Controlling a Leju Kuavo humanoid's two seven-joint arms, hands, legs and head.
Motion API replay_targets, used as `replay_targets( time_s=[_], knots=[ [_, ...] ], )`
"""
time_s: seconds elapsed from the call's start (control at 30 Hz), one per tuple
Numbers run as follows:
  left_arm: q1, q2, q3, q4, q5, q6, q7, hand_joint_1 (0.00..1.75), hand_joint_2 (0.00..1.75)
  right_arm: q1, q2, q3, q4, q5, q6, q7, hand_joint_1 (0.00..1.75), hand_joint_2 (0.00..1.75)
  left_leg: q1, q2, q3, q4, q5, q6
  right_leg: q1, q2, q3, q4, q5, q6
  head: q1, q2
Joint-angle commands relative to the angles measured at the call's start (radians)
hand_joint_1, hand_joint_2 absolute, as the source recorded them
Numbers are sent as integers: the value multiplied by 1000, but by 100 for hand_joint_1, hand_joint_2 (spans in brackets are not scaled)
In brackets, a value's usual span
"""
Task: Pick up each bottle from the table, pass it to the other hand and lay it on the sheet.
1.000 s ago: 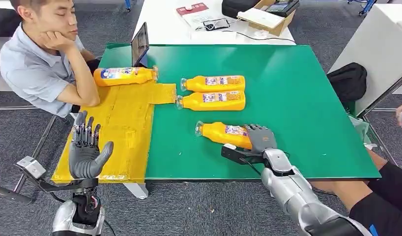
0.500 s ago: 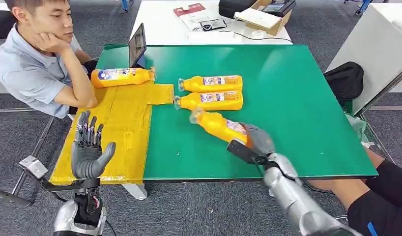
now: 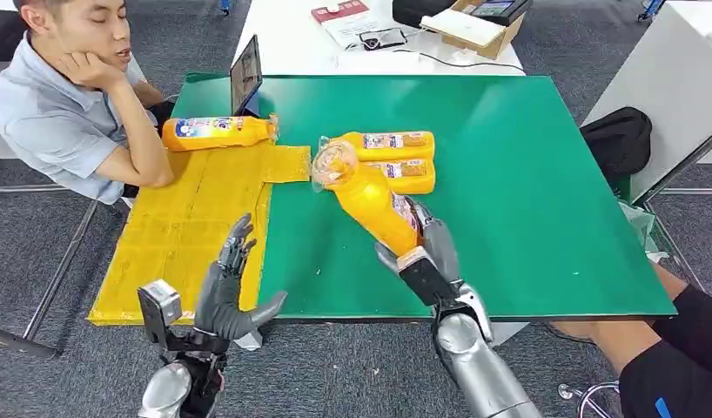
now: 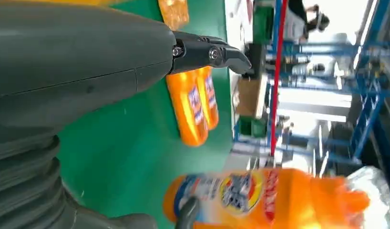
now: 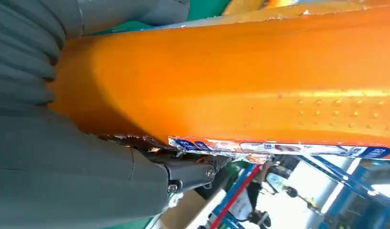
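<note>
1. Green table mat (image 3: 527, 192): your right hand (image 3: 426, 248) grips the orange plastic detergent bottle (image 3: 366, 196), lifted clear, cap tilted far-left.
2. Handover step: bring it to the left hand (image 3: 231, 292), fingers spread, empty, near the yellow sheet (image 3: 187, 235).

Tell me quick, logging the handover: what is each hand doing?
Left hand: open, holding nothing.
Right hand: holding the raised orange bottle.

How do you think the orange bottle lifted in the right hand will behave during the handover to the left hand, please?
The held bottle looks full of orange liquid, so probably heavy for its size. Its smooth, glossy plastic may slip in the right hand, which grips it low, leaving it top-heavy. Being flattened, it would likely stay put once laid on the yellow sheet. The open left hand waits nearby.
</note>
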Motion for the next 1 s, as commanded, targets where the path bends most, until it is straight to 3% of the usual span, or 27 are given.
replay_targets(
  time_s=[0.03,0.33,0.77,0.8,0.83,0.9,0.93,0.97,1.0],
  knots=[
    [-51,35,-119,78,-43,-23,42,0,175,-4,58,129,36,91,38,-20,175,175,1,2,5,-1,-2,-1,1,2,4,0,-1,-3,0,0],
    [-109,2,-144,72,-23,53,52,0,175,-17,133,391,226,184,-39,-66,175,175,2,2,5,-1,-2,-1,2,2,4,-1,-1,-2,0,0],
    [-108,-3,-129,44,236,-34,61,0,175,-62,148,465,342,142,-83,-45,175,175,2,0,3,-1,-1,-1,2,-1,3,-1,-1,-2,0,0],
    [-107,-2,-132,47,267,-55,71,101,175,-67,148,462,358,139,-90,-46,175,175,2,0,3,-1,0,-1,2,-1,2,-1,-1,-2,0,0],
    [-103,-3,-128,48,288,-62,75,175,175,-68,148,455,369,138,-99,-39,175,175,2,0,5,-1,-1,-2,2,-1,5,-1,-2,-2,0,0],
    [-101,-4,-124,46,294,-61,74,175,175,-67,147,451,376,139,-109,-37,175,175,2,0,4,-1,-1,-1,2,-1,4,-1,-2,-2,0,0],
    [-98,-11,-113,44,303,-50,73,175,175,-65,148,449,381,142,-119,-30,164,175,2,-1,6,-1,-1,-1,2,-1,5,-1,-2,-2,0,0],
    [-95,-16,-104,42,310,-38,77,175,175,-62,149,450,383,148,-128,-26,136,175,2,0,4,-1,-1,-1,2,-1,4,-1,-2,-2,0,0],
    [-94,-20,-95,38,318,-24,83,175,175,-57,149,452,384,156,-143,-21,28,175,2,0,3,-1,0,-1,2,-1,2,-1,-1,-1,0,0]
  ],
)
